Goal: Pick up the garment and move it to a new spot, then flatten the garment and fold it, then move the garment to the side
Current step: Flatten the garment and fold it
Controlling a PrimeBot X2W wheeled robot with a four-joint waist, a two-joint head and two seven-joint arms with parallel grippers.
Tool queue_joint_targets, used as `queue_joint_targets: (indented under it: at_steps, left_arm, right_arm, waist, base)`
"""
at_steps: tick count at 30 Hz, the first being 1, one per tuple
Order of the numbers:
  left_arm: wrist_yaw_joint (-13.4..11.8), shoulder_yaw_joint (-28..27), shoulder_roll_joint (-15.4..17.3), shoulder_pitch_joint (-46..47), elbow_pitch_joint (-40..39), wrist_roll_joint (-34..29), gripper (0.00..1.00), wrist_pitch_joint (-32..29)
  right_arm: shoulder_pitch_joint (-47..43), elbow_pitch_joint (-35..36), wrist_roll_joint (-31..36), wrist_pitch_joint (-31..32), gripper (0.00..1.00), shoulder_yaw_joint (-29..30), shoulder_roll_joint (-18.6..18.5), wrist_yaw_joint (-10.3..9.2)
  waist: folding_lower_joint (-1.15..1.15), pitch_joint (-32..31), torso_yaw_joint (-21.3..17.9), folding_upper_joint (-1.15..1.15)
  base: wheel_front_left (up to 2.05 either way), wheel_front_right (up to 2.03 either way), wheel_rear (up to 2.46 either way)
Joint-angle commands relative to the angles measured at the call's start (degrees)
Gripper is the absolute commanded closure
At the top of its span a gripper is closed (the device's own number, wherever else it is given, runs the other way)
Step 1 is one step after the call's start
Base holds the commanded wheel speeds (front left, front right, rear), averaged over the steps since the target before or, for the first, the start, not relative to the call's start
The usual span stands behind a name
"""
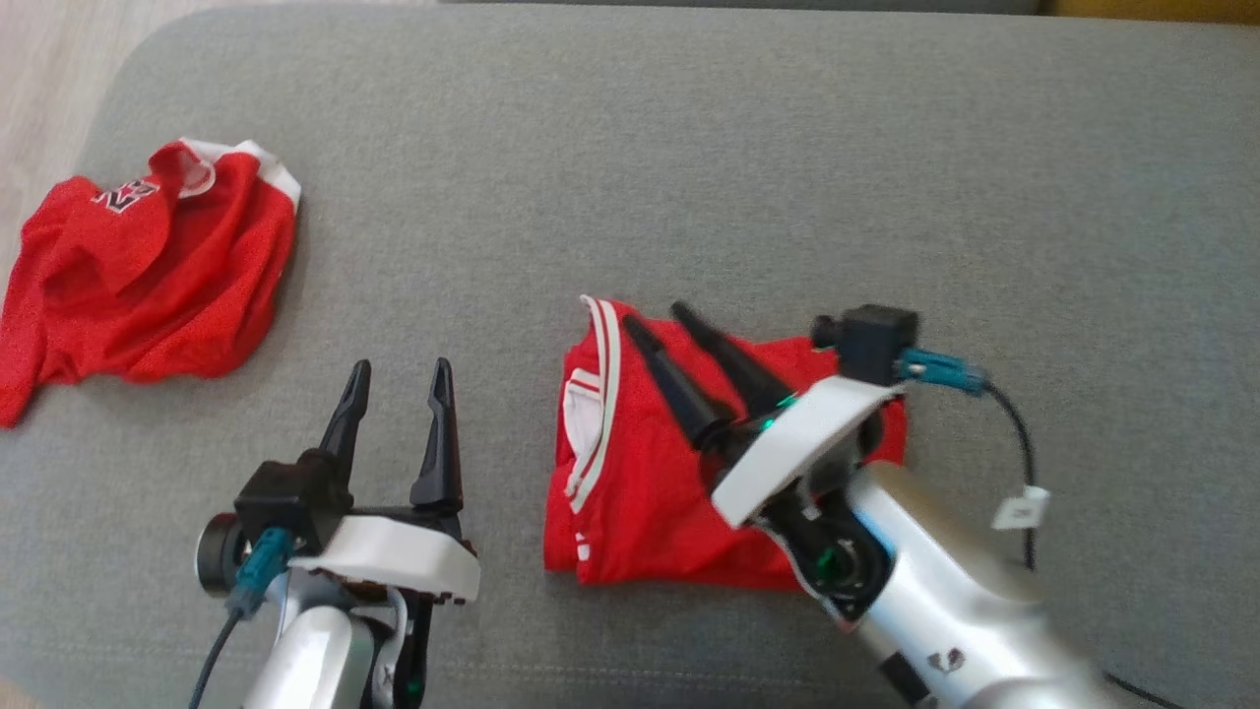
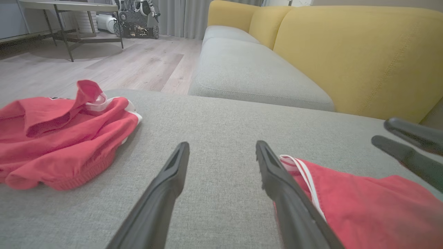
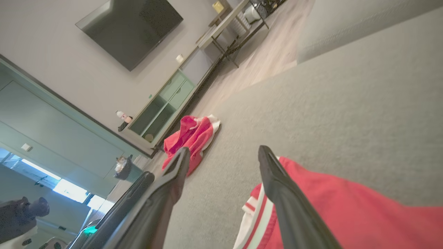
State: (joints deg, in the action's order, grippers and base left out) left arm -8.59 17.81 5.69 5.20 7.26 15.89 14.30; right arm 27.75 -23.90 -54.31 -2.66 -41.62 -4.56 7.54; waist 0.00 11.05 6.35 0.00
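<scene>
A red garment (image 1: pixel 640 492) with white stripes lies folded into a compact rectangle on the grey sofa seat (image 1: pixel 787 148). My right gripper (image 1: pixel 655 315) hovers over it, tilted up and to the left. Its fingers are open with nothing between them and the tips end just inside the garment's striped far edge. The right wrist view shows these open fingers (image 3: pixel 223 150) above the red cloth (image 3: pixel 346 207). My left gripper (image 1: pixel 402 366) stands open and empty just left of the garment, over bare cushion. In the left wrist view its right finger sits beside the striped hem (image 2: pixel 363 204).
A second red garment (image 1: pixel 148 286) lies crumpled at the seat's left end, near the cushion edge and the wooden floor (image 1: pixel 39 79). The yellow backrest (image 2: pixel 346 52) rises along the far side. A table and a cabinet stand across the room.
</scene>
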Motion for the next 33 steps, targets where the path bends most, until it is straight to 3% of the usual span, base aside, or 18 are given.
queue_joint_targets:
  at_steps: [1,8,15,22,33]
  left_arm:
    - [-0.32,-2.22,0.81,1.89,-1.88,0.17,0.00,0.69]
    - [-0.77,-3.11,1.41,0.70,-2.33,0.26,0.00,0.69]
    - [-1.21,-3.98,2.52,-1.26,-2.75,0.76,0.00,0.60]
    - [-2.08,-4.91,3.83,-3.93,-3.89,1.35,0.00,-0.39]
    - [-3.07,-4.67,5.17,-8.89,-6.29,1.75,0.00,-2.47]
  right_arm:
    - [0.33,2.58,0.95,-1.94,0.00,1.02,-0.34,-0.05]
    - [-3.37,4.62,6.53,-6.28,0.00,8.54,-6.66,-0.05]
    - [-11.55,7.21,14.28,-5.95,0.00,21.53,-11.84,-0.05]
    - [-19.51,14.41,22.14,-1.36,0.00,31.93,-11.47,-0.05]
    - [-29.09,27.35,34.90,5.50,0.00,37.39,-7.91,-0.05]
  waist:
    - [0.00,-0.55,-0.72,0.00]
    - [0.00,-2.13,-2.85,0.00]
    - [0.00,-4.41,-5.24,0.00]
    - [0.00,-7.63,-7.23,0.00]
    - [0.00,-11.71,-8.30,0.00]
  base:
    - [0.00,0.00,0.00]
    - [0.00,0.00,0.00]
    - [0.00,0.00,0.00]
    - [0.00,0.00,0.00]
    - [0.00,0.00,0.00]
